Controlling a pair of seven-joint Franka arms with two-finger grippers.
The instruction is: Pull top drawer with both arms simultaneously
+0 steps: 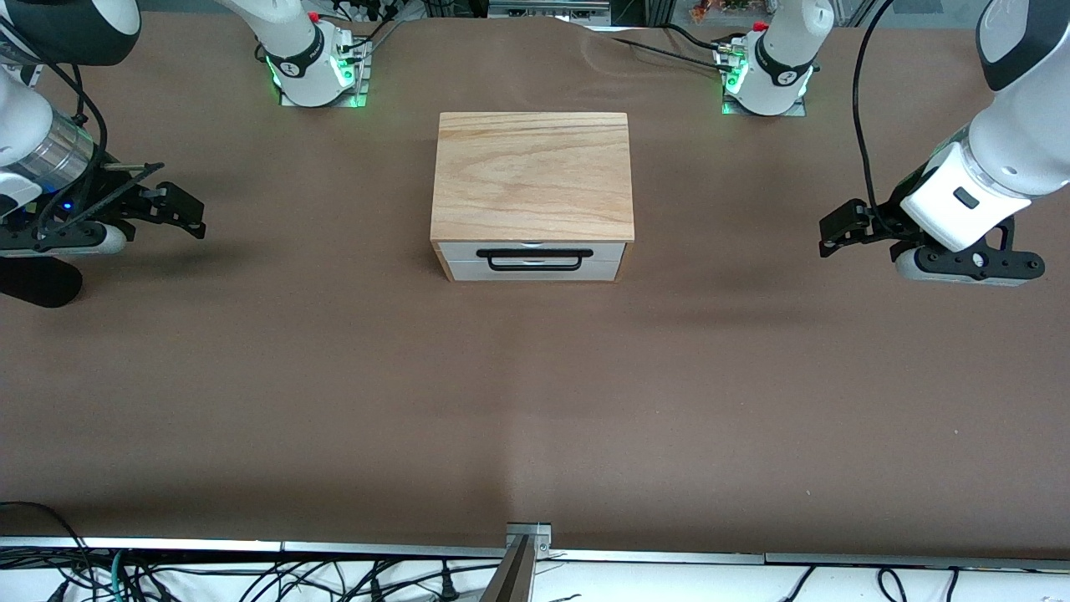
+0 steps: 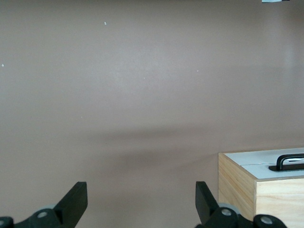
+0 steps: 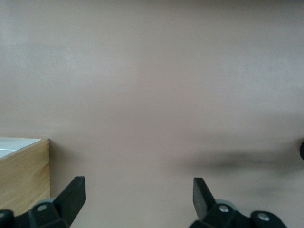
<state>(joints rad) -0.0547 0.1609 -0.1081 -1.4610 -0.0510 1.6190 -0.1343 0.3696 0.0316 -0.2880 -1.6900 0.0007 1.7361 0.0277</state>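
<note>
A wooden box point(image 1: 532, 176) sits mid-desk point(image 1: 334, 376), its top drawer point(image 1: 532, 255) shut, black handle point(image 1: 534, 259) at the box's 6 o'clock face. The left gripper point(image 1: 836, 234) hovers off its 3 o'clock side, the right gripper point(image 1: 188, 215) off 9 o'clock; both sets of fingers spread wide, holding nothing.

Two white jointed arms point(image 1: 1011, 142) with black bands and glowing green bases point(image 1: 316, 79); red buttons near the bases, black cables trailing, a silver wrist ring, black wedge-shaped fingers point(image 2: 73, 202) fixed with grey screws.
</note>
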